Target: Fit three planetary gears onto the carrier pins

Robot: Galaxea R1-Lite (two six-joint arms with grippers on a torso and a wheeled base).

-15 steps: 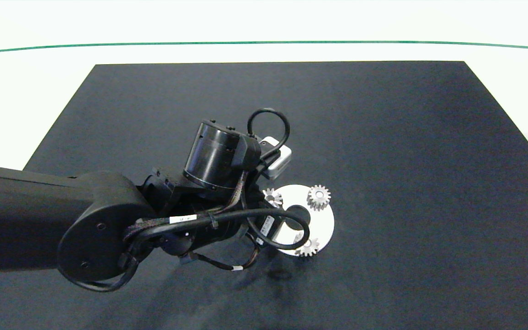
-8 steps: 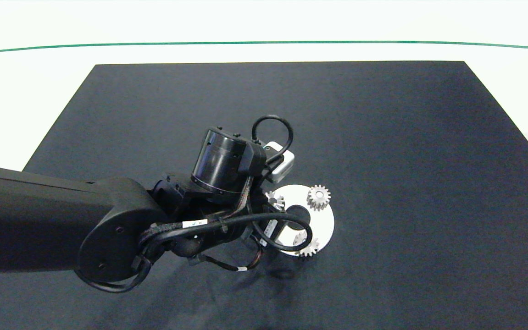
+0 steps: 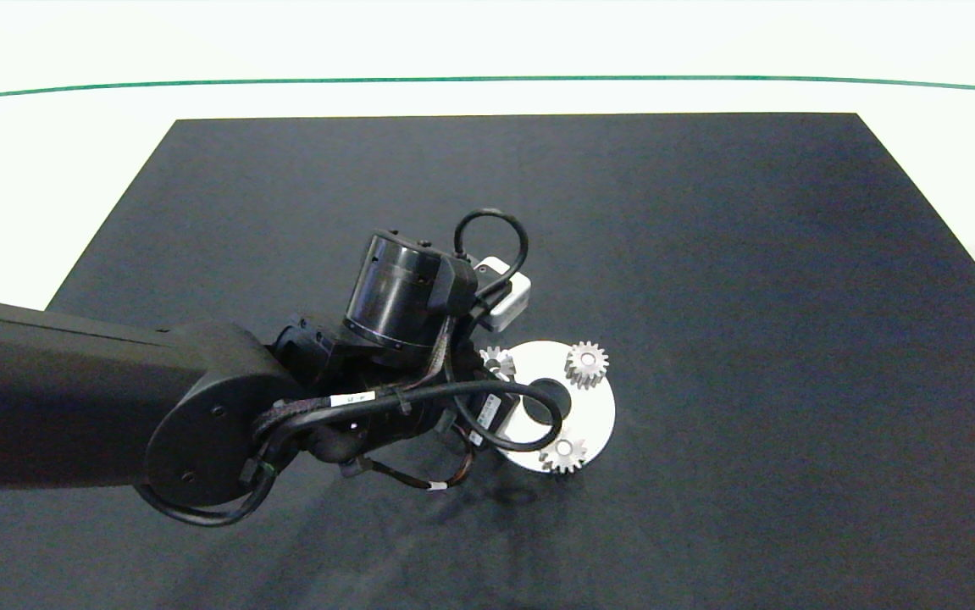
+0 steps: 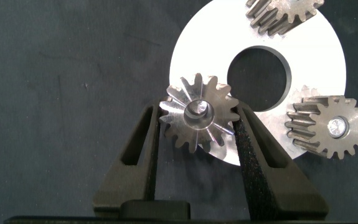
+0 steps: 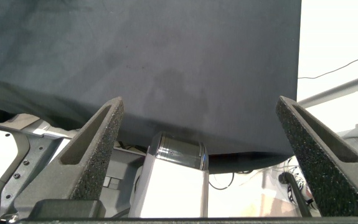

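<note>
The white carrier disc (image 3: 593, 419) lies mid-table with three silvery planetary gears on it: a far one (image 3: 587, 364), a near one (image 3: 563, 453) and a left one (image 3: 497, 360) half hidden under my left wrist. In the left wrist view my left gripper (image 4: 196, 115) is shut on that gear (image 4: 194, 134) at the edge of the disc (image 4: 315, 68), a finger (image 4: 147, 146) against each side. A carrier pin (image 4: 197, 111) shows in its bore. Another pin (image 4: 335, 126) shows inside a second gear (image 4: 325, 127). My right gripper (image 5: 200, 102) is open, away from the table.
A black mat (image 3: 707, 254) covers the table, with white surface (image 3: 47, 169) around it. The left arm (image 3: 394, 292) and its cables (image 3: 487, 407) overhang the disc's left side. The right wrist view shows the mat's edge (image 5: 166, 74) and robot base parts (image 5: 172, 180).
The left wrist came down a little, with only a small sideways shift. The disc slid slightly left, and the near gear now shows clear of the cable.
</note>
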